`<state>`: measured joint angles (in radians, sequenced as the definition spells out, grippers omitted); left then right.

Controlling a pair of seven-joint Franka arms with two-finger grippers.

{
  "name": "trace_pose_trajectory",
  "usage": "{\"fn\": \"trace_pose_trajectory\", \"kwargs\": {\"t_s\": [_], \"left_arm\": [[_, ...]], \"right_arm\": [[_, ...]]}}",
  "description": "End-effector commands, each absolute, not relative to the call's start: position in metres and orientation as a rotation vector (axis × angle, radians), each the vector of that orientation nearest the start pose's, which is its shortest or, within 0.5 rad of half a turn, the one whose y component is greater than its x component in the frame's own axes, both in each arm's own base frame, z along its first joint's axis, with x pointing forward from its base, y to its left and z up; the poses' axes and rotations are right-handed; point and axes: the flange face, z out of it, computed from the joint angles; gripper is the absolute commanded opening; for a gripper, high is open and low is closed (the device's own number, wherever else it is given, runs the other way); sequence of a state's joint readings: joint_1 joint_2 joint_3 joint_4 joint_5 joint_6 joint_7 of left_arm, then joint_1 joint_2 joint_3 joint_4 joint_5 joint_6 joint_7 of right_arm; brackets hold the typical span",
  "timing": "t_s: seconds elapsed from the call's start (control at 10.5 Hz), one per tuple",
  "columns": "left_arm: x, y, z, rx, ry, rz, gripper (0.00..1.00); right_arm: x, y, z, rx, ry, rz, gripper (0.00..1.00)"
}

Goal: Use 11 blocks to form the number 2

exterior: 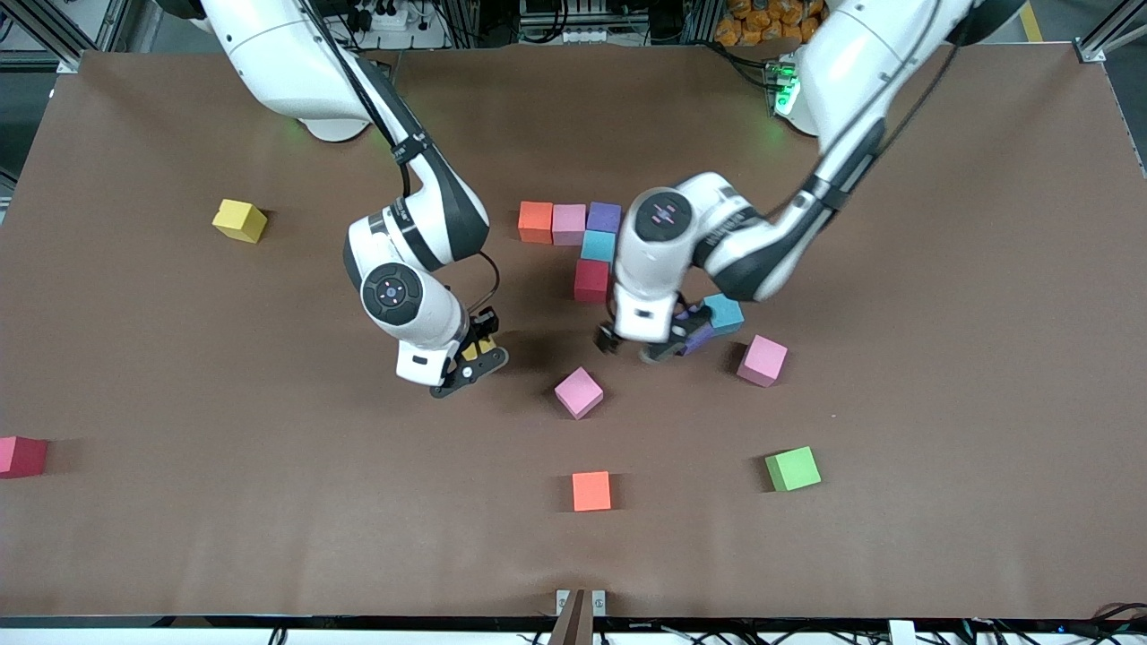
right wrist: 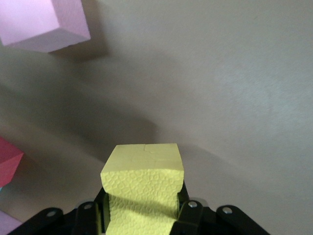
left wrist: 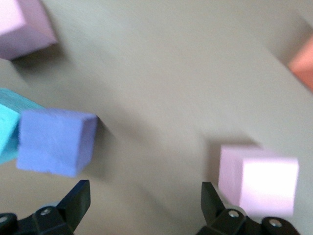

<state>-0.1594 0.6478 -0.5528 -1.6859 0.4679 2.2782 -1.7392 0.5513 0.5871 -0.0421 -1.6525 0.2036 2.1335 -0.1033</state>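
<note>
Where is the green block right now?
In the front view the green block sits alone on the table near the front camera, toward the left arm's end, nearer that camera than the pink block and beside the orange block.

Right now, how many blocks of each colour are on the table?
pink blocks: 3
purple blocks: 2
light blue blocks: 2
orange blocks: 2
red blocks: 2
yellow blocks: 2, one held by the right gripper
green blocks: 1
Total: 14
</note>
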Motion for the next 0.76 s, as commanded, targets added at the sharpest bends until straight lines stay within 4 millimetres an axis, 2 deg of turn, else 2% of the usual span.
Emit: {"fn": "trace_pose_trajectory", "kwargs": {"t_s": [0.0, 0.1, 0.19, 0.29, 0.48, 0.67], "left_arm": [[0.542, -0.393, 0.268, -2.69, -1.617, -0.087, 1.0], [0.536, -0.394, 0.263, -2.605, -1.733, -0.083, 1.0], [0.532, -0.397, 0.26, -2.511, -1.86, -0.08, 1.0], [0.527, -0.399, 0.256, -2.39, -2.004, -0.079, 1.0], [0.518, -0.394, 0.253, -2.242, -2.142, -0.089, 1.0], [0.523, -0.381, 0.248, -2.049, -2.31, -0.092, 1.0]], "right_arm": [[0.551, 0.365, 0.269, -2.886, -0.811, 0.225, 0.0], [0.539, 0.381, 0.27, -2.868, -0.887, 0.225, 0.0], [0.533, 0.383, 0.271, -2.81, -1.042, 0.219, 0.0], [0.528, 0.389, 0.273, -2.707, -1.266, 0.202, 0.0], [0.52, 0.392, 0.269, -2.592, -1.492, 0.19, 0.0], [0.494, 0.423, 0.275, -2.502, -1.764, 0.162, 0.0]]}}
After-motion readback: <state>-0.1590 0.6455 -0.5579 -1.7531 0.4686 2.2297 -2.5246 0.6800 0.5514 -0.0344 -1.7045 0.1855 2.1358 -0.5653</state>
